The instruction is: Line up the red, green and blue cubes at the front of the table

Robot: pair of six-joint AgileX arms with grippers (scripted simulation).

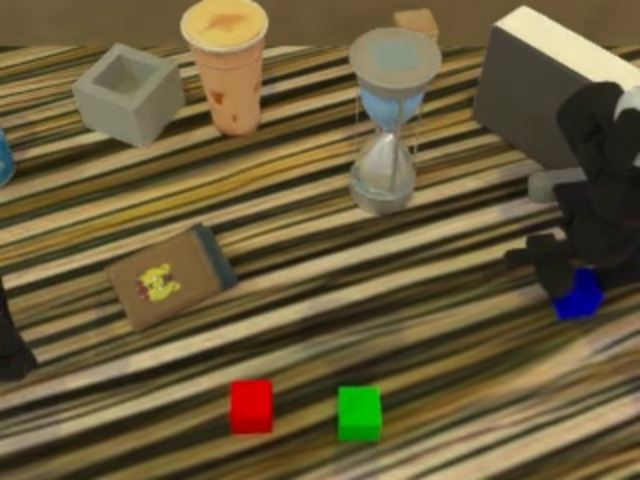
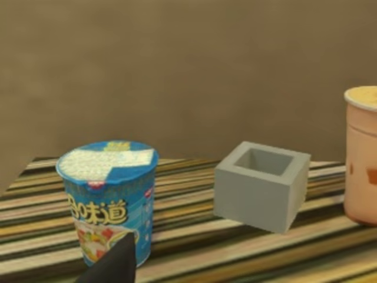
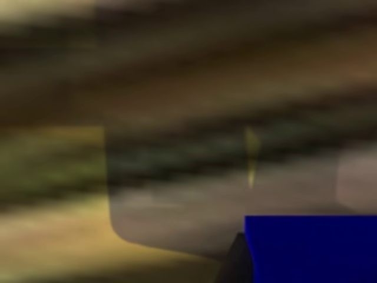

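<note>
The red cube [image 1: 251, 406] and the green cube [image 1: 359, 413] sit side by side near the table's front edge, with a small gap between them. The blue cube [image 1: 580, 298] is at the right, farther back than those two. My right gripper [image 1: 568, 278] comes down over it and is shut on it. In the right wrist view the blue cube [image 3: 312, 250] fills the lower corner, with one dark finger [image 3: 238, 262] pressed against its side. My left arm [image 1: 10, 345] is parked at the table's left edge; one finger [image 2: 112, 265] shows, holding nothing.
Along the back stand a hollow grey cube [image 1: 128, 92], an orange cup [image 1: 226, 65], an hourglass [image 1: 390, 120], a small tan block [image 1: 416, 22] and a white box [image 1: 545, 85]. A brown card pouch [image 1: 172, 277] lies left of centre. A blue noodle cup [image 2: 109, 197] stands at the far left.
</note>
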